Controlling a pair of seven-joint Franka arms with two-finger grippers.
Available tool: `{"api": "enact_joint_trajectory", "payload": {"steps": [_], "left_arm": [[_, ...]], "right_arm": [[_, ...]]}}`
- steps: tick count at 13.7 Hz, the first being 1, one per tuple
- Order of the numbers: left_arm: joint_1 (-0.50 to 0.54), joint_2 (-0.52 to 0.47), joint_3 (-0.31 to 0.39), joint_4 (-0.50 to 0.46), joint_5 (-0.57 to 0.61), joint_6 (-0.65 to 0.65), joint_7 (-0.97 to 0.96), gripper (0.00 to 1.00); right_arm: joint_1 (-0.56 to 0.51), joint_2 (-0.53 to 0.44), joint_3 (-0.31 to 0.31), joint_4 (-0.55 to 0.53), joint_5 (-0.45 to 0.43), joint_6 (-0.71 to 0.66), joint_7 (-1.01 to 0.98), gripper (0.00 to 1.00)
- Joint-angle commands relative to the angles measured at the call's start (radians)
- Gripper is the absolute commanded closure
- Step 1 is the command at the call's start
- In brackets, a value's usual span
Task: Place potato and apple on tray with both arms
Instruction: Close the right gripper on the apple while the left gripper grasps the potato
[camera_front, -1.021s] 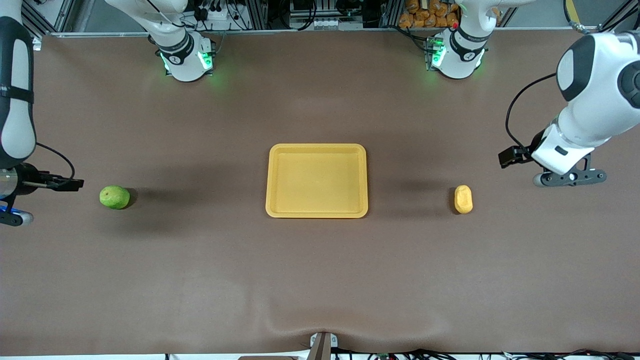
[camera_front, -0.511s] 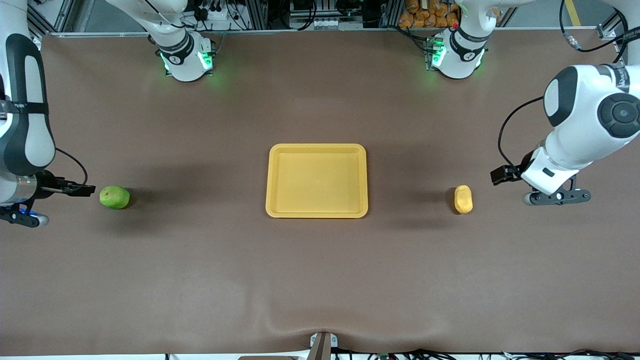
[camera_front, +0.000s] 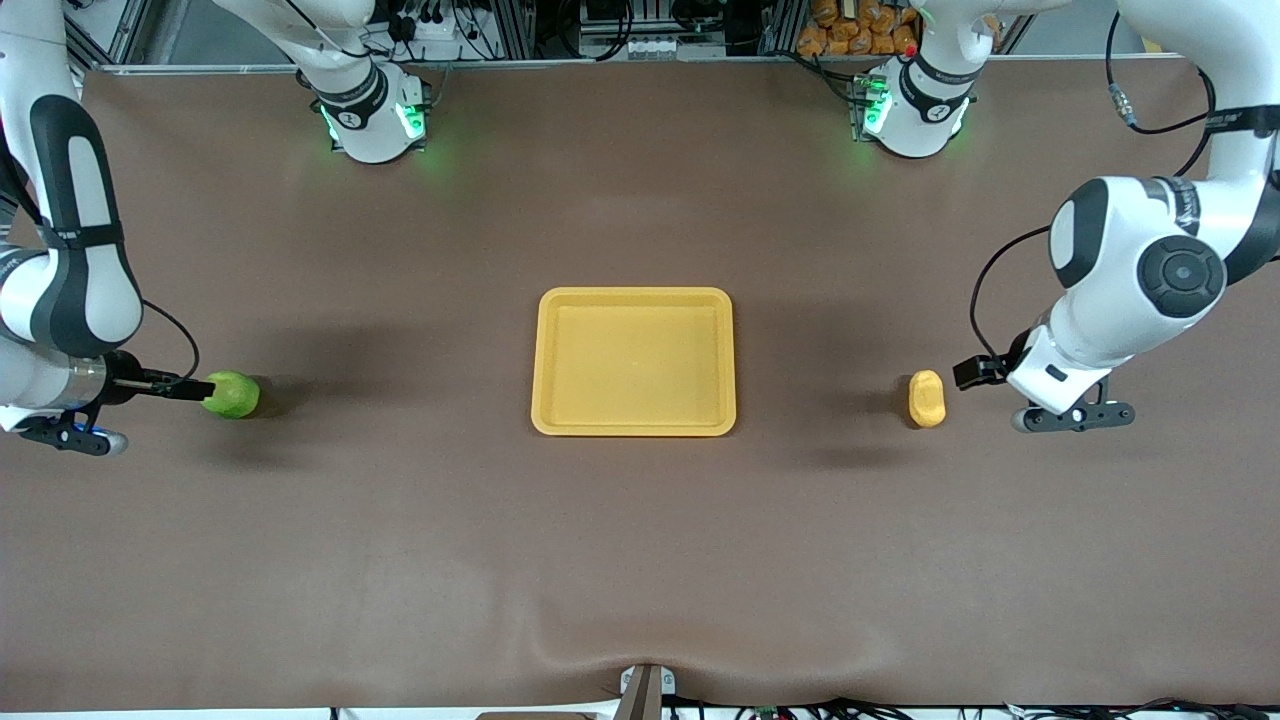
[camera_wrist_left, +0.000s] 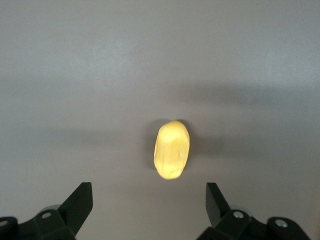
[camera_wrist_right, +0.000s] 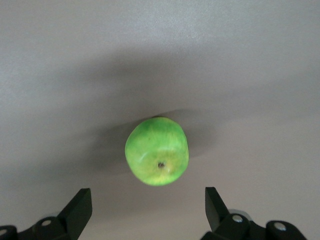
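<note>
Over the last second both arms have swung in from the ends of the surface (camera_front: 640, 560) toward their targets; the left claw (camera_front: 968, 372), which hung well apart from the potato (camera_front: 927, 398), now hangs well above it at the left arm's end; the right claw (camera_front: 190, 388) has come nearer to the apple (camera_front: 232, 394) and its tip now meets the fruit's edge in the front view.

Both claws are spread wide with nothing between them; in the left wrist view the potato (camera_wrist_left: 172, 149) lies centred ahead of the 2 fingers (camera_wrist_left: 76, 206); in the right wrist view the apple (camera_wrist_right: 157, 151), stem dimple showing, lies likewise ahead of the fingers (camera_wrist_right: 77, 207).

Neither item has moved; each rests on the brown surface, on either end of the yellow-orange tray (camera_front: 545, 360), which is in the middle and holds nothing.

So the approach is still under way for both arms and the task itself is at 0 of 2 placed; the next step is probably to bring the fingers down around each item and close; the round apple could roll if nudged from 1 side first.
</note>
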Motion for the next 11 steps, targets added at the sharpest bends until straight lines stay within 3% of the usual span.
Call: {"api": "enact_joint_trajectory", "payload": {"steps": [1,6,11], "left_arm": [[-0.013,0.024,-0.003,-0.058,0.021,0.097,-0.034,0.00],[-0.012,0.089,-0.003,-0.138,0.020,0.301,-0.037,0.00],[-0.016,0.141,-0.003,-0.143,0.020,0.332,-0.037,0.00]], "right_arm": [[-0.029,0.042,0.012,-0.001,0.029,0.038,-0.031,0.00],[-0.032,0.052,0.013,-0.039,0.037,0.083,-0.033,0.00],[-0.033,0.052,0.012,-0.092,0.090,0.156,-0.076,0.00]]}}
